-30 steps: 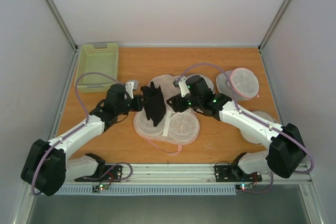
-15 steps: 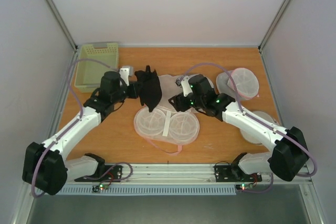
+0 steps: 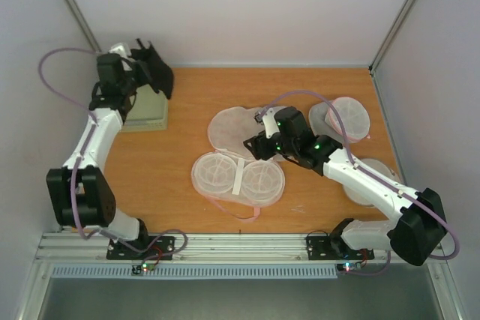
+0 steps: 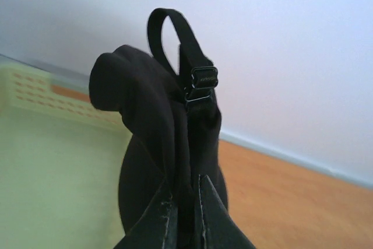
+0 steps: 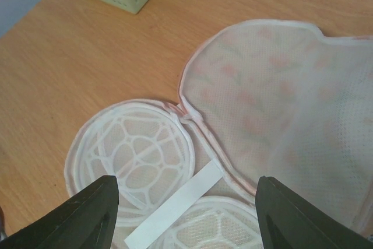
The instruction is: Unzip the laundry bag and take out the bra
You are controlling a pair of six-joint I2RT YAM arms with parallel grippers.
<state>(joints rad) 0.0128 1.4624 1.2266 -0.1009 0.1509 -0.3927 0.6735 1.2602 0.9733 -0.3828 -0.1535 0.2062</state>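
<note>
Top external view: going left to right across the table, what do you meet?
bra, gripped by the left hand → laundry bag, lying open → round white mesh bag

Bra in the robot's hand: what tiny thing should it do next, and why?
Probably lower the left hand a little toward the basket before letting go. That hand is shut on the bra, which hangs high up by the basket's far edge, already out of the laundry bag lying open on the table.
</note>
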